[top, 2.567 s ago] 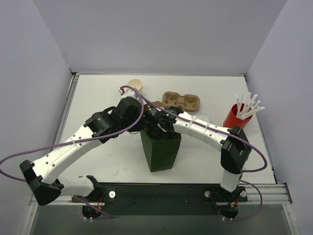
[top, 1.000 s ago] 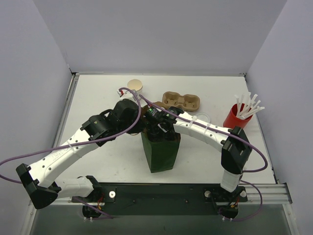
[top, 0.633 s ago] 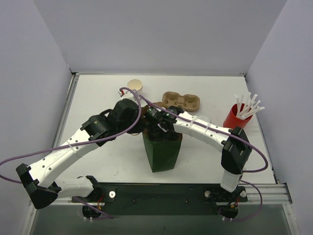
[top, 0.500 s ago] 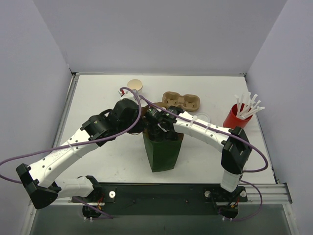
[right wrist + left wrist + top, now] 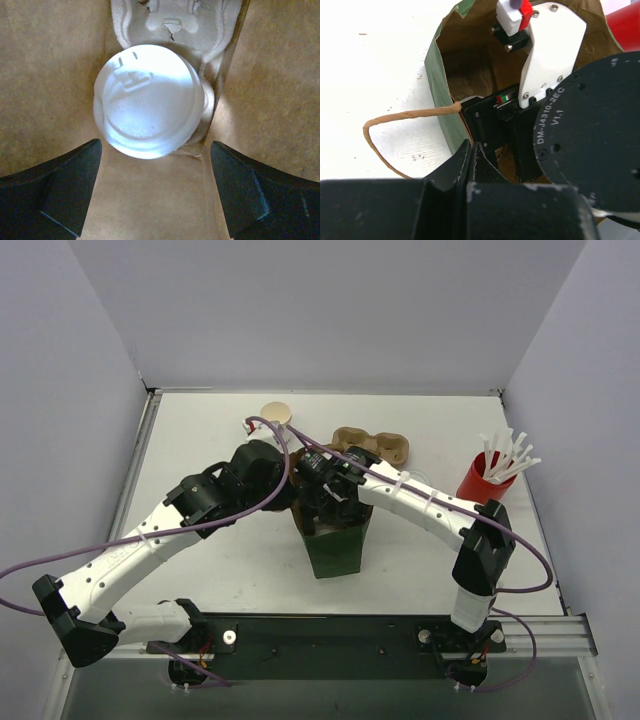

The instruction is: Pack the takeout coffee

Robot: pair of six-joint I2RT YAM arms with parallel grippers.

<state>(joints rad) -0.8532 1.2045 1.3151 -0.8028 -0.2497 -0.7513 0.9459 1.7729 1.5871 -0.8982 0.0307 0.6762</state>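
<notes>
The takeout coffee point(image 5: 149, 100) sits inside the paper bag point(image 5: 335, 552), on its bottom. Only my right wrist camera shows it, and only from straight above: a round white lid, with a sliver of the cup's side at the right edge. The cup's body is hidden under the lid. Just past it lies a white moulded shape point(image 5: 175, 17), cut off by the frame's top edge; I cannot tell what it is.

The right gripper point(image 5: 155, 145) is down in the bag, above the coffee. Its dark fingers stand wide apart, one to each side of the lid, touching nothing.

From the overhead camera the coffee cannot be seen; the right arm's wrist fills the bag's mouth. The bag is green outside and brown inside. My left wrist camera shows that same wrist blocking the bag's opening.

The left gripper point(image 5: 471, 152) is at the bag's rim, fingers pressed together on the green edge, pinching it. A brown twisted handle point(image 5: 385, 125) loops out from that rim over the white table point(image 5: 200, 430).

Beyond the bag lies a brown cup carrier point(image 5: 388, 445), partly covered by the right arm. Well to the bag's right stands a red cup point(image 5: 480, 482) holding white straws point(image 5: 505, 455).
</notes>
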